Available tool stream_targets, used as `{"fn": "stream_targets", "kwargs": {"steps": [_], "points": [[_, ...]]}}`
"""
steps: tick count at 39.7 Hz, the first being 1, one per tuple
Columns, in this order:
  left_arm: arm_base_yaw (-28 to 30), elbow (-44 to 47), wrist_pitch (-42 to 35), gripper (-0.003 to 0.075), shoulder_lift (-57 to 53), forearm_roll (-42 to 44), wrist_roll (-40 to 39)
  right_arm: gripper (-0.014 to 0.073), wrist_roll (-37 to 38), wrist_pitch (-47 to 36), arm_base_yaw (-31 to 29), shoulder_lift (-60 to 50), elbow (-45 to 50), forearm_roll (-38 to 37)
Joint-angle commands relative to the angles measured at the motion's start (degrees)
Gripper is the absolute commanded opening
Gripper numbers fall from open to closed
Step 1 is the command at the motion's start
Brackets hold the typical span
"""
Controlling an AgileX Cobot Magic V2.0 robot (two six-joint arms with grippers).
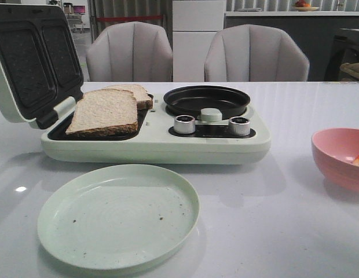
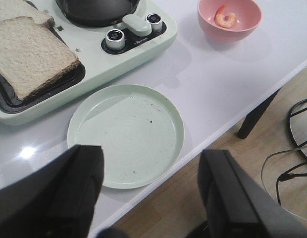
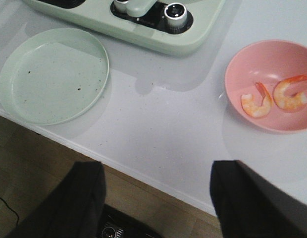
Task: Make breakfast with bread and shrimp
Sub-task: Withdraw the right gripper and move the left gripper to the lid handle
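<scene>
Two bread slices (image 1: 104,111) lie overlapping on the black grill plate of the pale green breakfast maker (image 1: 156,145), whose lid stands open at the left; they also show in the left wrist view (image 2: 29,52). Two shrimp (image 3: 275,96) lie in a pink bowl (image 3: 272,59) at the table's right; the bowl also shows in the front view (image 1: 339,156). My left gripper (image 2: 151,163) is open and empty, above the table's front edge near the green plate (image 2: 126,134). My right gripper (image 3: 156,173) is open and empty over the front edge, short of the bowl.
An empty pale green plate (image 1: 118,217) lies in front of the breakfast maker. A black pan (image 1: 206,99) sits on its right half behind two knobs (image 1: 184,124). Two grey chairs (image 1: 256,55) stand behind the table. The floor and a table leg (image 2: 257,111) show beyond the front edge.
</scene>
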Motion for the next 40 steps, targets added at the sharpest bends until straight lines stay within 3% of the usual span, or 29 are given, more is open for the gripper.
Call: {"fn": "stream_targets", "kwargs": {"steps": [1, 15, 28, 34, 40], "points": [[-0.4, -1.3, -4.5, 0.0476, -0.1, 1.5, -0.3, 0.0547, 0.2, -4.3, 0.0, -1.7, 0.1, 0.0], [-0.4, -1.5, -8.3, 0.0472, 0.6, 1.5, -0.3, 0.0547, 0.2, -2.7, 0.0, -1.7, 0.3, 0.2], [-0.1, -8.5, 11.3, 0.0382, 13.6, 4.4, 0.5, 0.0547, 0.2, -2.7, 0.0, -1.7, 0.3, 0.2], [1.5, -11.3, 14.2, 0.0316, 19.7, 3.8, 2.1, 0.0547, 0.2, -2.7, 0.0, -1.7, 0.3, 0.2], [9.2, -13.4, 12.3, 0.0256, 23.8, -4.1, 10.5, 0.0547, 0.2, -2.7, 0.0, -1.7, 0.3, 0.2]]}}
